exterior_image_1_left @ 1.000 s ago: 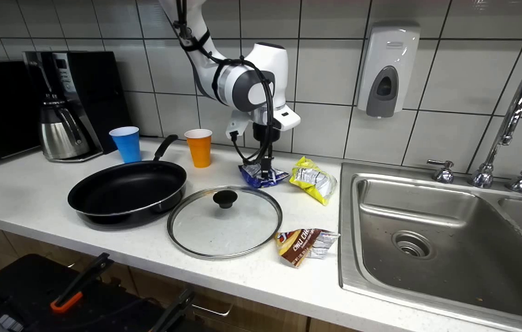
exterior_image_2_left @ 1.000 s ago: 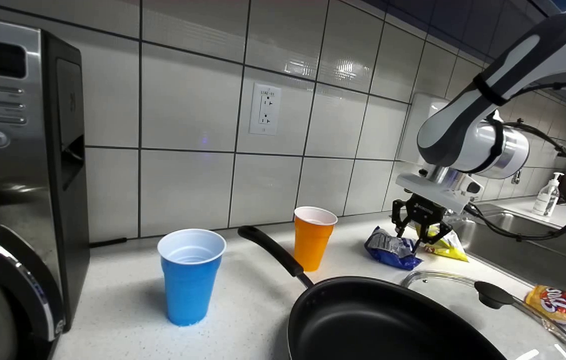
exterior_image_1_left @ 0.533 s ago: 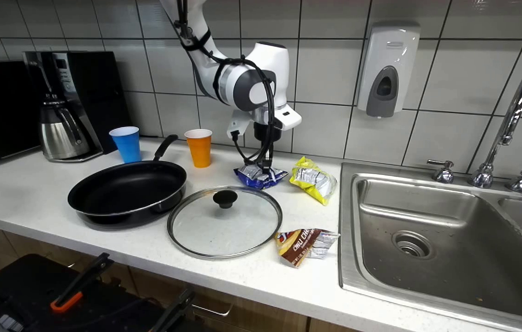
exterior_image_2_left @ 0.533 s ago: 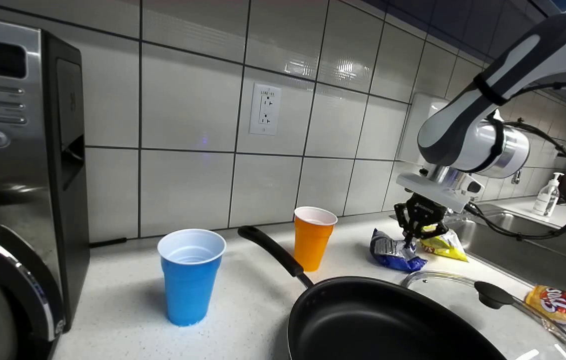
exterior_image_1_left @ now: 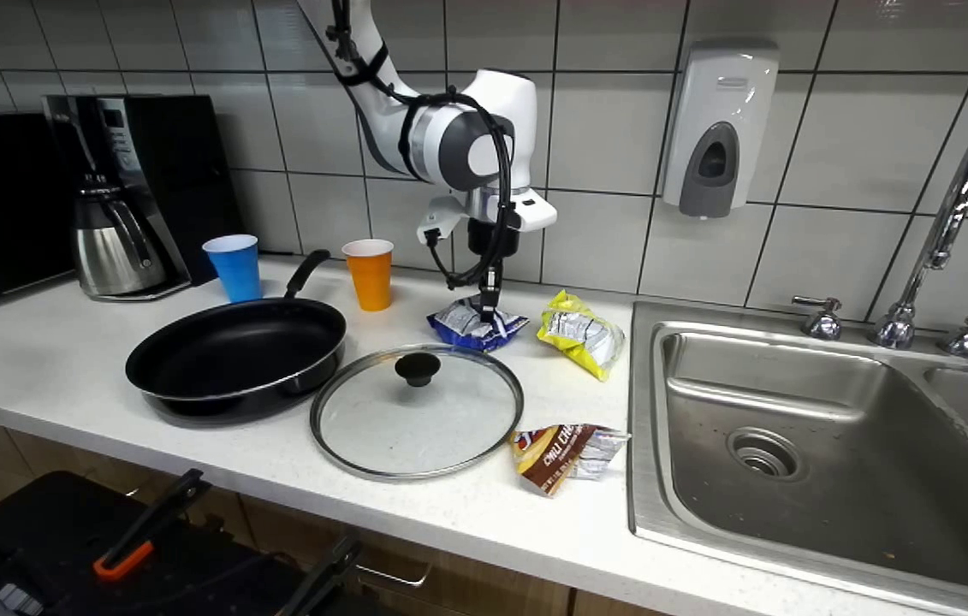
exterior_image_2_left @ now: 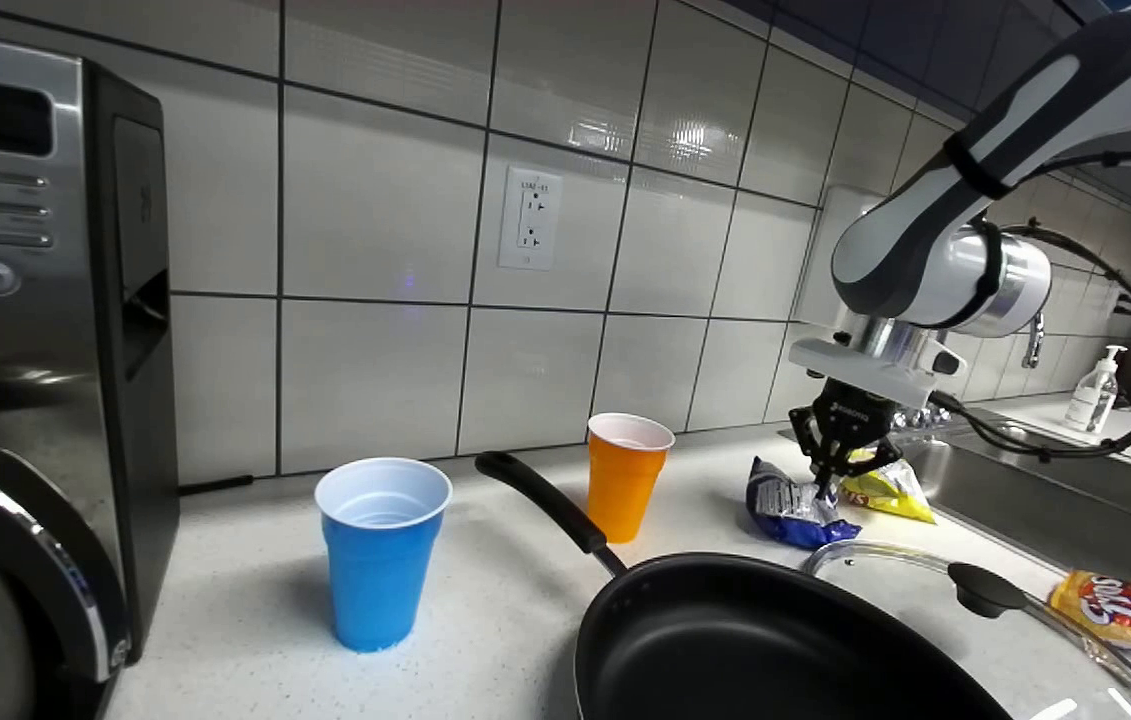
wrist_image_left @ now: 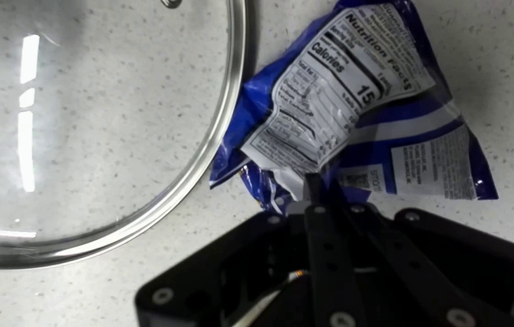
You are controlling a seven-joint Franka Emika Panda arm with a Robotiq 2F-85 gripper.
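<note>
Blue snack bag: lying nutrition panel up on the tabletop, between the orange cup and the yellow bag; just beside the glass lid, though I can't tell if they touch.
Pincer: narrow, tips close together, by the look of it nipping a fold of the blue wrapper.
Slip risk: so small a bite of slick film could slide free under a tug.
Lid risk: lying that close, the bag could snag the rim or shove it if dragged sideways.
Tear risk: a hard squeeze might split the wrapper.
Snack bags: three, counting the brown bag.
Cups: two, the orange cup and the blue cup.
Cookware: one frying pan, one lid.
Wall dispenser: one.
</note>
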